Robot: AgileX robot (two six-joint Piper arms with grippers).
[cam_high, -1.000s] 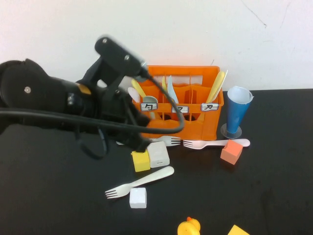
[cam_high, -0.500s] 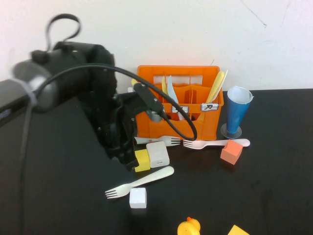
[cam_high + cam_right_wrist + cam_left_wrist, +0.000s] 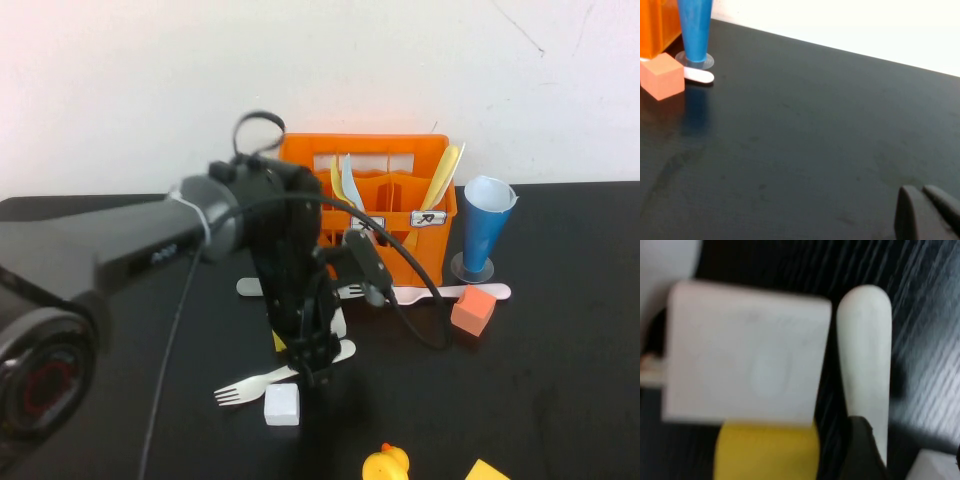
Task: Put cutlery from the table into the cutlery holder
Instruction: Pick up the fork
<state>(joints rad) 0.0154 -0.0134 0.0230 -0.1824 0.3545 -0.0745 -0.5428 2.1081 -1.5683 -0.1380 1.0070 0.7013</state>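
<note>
A cream fork lies on the black table in front of the orange cutlery holder, which holds several pale pieces. My left gripper is down at the fork's handle end, open, with one finger over the handle. A whitish fork lies before the holder. Another fork's handle shows behind the arm. My right gripper is shut and empty over bare table, out of the high view.
A white block and a yellow cube sit just behind the left gripper, and a white cube sits in front. A blue cup and an orange cube stand to the right. A yellow duck is at the front edge.
My left arm has swung in from the left and come down, so its gripper now sits at the cream fork's handle. The objects on the table have not moved.
</note>
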